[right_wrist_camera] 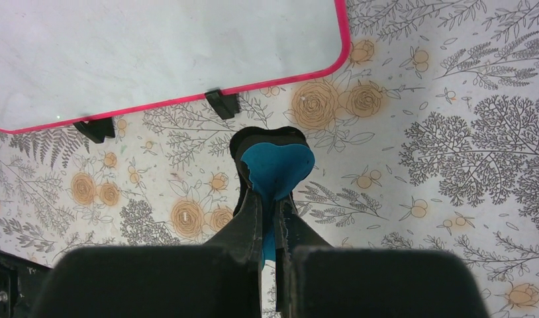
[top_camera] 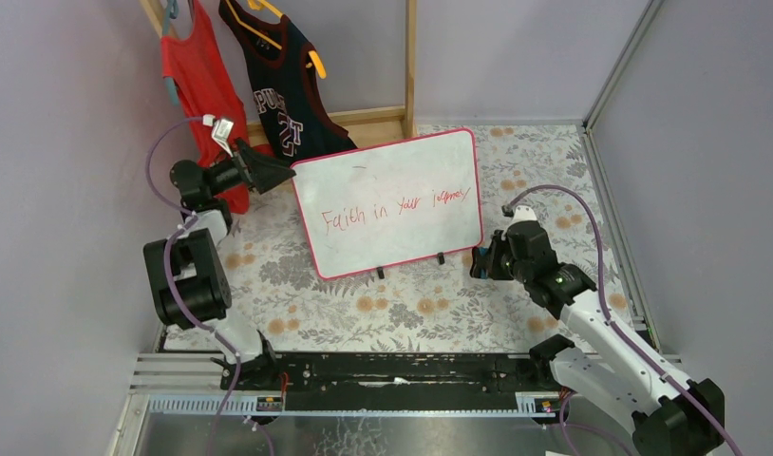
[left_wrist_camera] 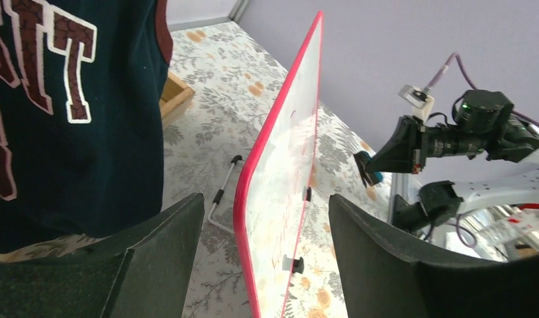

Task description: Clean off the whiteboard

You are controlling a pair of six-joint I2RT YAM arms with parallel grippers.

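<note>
Whiteboard (top_camera: 390,204) stands upright on its feet mid-table (top_camera: 383,309), red lettering (top_camera: 354,217) still on its face. Left gripper (top_camera: 273,174) is wide, fingers straddling the board's left edge, not touching. Right gripper (top_camera: 482,261) is pinched on a blue eraser (right_wrist_camera: 277,162), near the board's lower right corner, apart from it.

The floral-patterned table (top_camera: 364,309) fills the middle of the top view. The whiteboard (top_camera: 387,204) stands at centre on small black feet (top_camera: 441,257). A wooden rack base (top_camera: 373,122), perhaps resting on the table too, sits upper centre.
</note>
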